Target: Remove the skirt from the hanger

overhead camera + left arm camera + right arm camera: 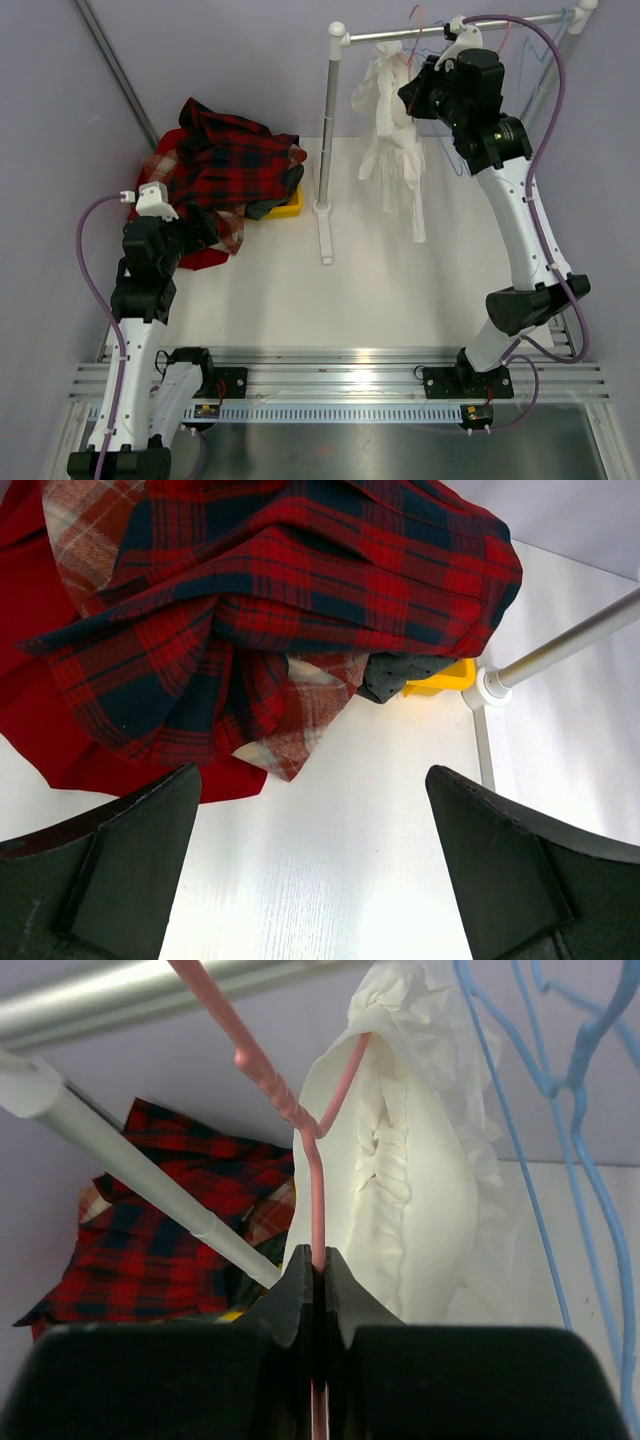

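Lilac walls (250, 60) on three sides, white table (400, 300) below. A clothes rack (327, 130) stands mid-table toward the far edge, its rail running out to the far right corner.

A plaid pile (225, 160) of red checked clothes fills the far left corner and covers most of a yellow bin (292, 205), of which only one edge shows. Probably the drop spot for finished garments.

The white skirt (395, 150), ruffled, hangs off the rail over the far right part of the table, bunched on the pink hanger (318, 1190), hem clear of the table. Not off yet. Empty blue hangers (540, 1070) hang just beside it toward the right edge.

The right gripper (318, 1270) is up at the rail with its jaws pinched tight on the pink hanger wire, just below the twisted neck; the skirt is beside the fingers and not in them. My read: it grips the wire, not the cloth, so the hanger is steadied or can be unhooked from the rail before the fabric is pulled.

The left gripper (310, 820) is held well above the table near the left edge, jaws spread wide, nothing between them, facing the plaid pile. It is well apart from the skirt and likely waiting to take the cloth.

Risk: the loose ruffles could snag on the hanger arm.
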{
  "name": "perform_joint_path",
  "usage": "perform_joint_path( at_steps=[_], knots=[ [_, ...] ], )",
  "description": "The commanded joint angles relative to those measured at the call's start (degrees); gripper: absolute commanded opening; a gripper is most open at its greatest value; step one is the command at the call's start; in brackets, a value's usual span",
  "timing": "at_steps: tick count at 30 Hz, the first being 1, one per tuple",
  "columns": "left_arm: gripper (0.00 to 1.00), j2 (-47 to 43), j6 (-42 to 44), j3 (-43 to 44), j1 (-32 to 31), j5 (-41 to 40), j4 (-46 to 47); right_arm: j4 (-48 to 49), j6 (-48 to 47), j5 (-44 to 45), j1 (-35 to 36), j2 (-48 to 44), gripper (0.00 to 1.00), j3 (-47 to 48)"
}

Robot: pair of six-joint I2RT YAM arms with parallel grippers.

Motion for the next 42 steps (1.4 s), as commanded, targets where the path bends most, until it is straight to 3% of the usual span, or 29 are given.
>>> perform_joint_path(
  at_steps=[1,4,7,10,11,13,16,19,24,31,38,42],
  knots=[
    [0.99,-0.11,1.33,3.35,-0.31,-0.12,3.33,3.07,-0.04,-1.24,0.07,-3.65,0.0,8.42],
    [0.99,2.17,1.94,8.09,-1.88,1.46,3.94,1.56,0.31,-0.72,0.07,-5.49,0.0,9.31],
    [0.99,5.68,3.6,16.17,-5.93,1.91,4.03,3.67,1.1,-0.1,0.07,-10.41,0.0,3.09],
    [0.99,9.81,5.8,24.78,-14.09,-0.62,1.84,6.57,3.55,-0.19,-0.02,-16.21,0.0,-8.58],
    [0.99,10.44,6.25,27.76,-19.68,-0.99,1.05,6.92,4.17,-0.28,-0.02,-18.75,0.0,-10.54],
    [0.99,11.93,7.04,29.28,-25.42,-4.93,0.87,7.98,5.66,-0.63,-0.02,-20.87,0.0,-15.71],
    [0.99,13.42,6.34,29.55,-37.44,-8.01,1.65,8.24,6.81,-1.42,-0.02,-24.04,0.0,-19.95],
    [0.99,15.18,6.25,28.23,-44.24,-11.7,3.14,8.07,7.34,-1.77,0.07,-26.24,0.0,-21.89],
    [0.99,23.69,5.99,28.58,-62.24,-19.25,7.0,4.82,9.7,-0.55,-0.02,-29.05,0.0,-21.9],
    [0.99,29.25,4.41,29.46,-71.24,-22.44,12.1,2.09,12.34,-1.07,0.07,-32.04,0.0,-22.43],
    [0.99,34.08,0.72,28.67,-77.21,-14.19,24.06,1.65,13.32,-0.64,0.07,-36.34,0.0,-24.27],
    [0.99,38.82,0.01,34.1,-80.11,-12.42,24.95,1.65,13.14,-0.02,0.07,-37.58,0.0,-26.2]
  ],
)
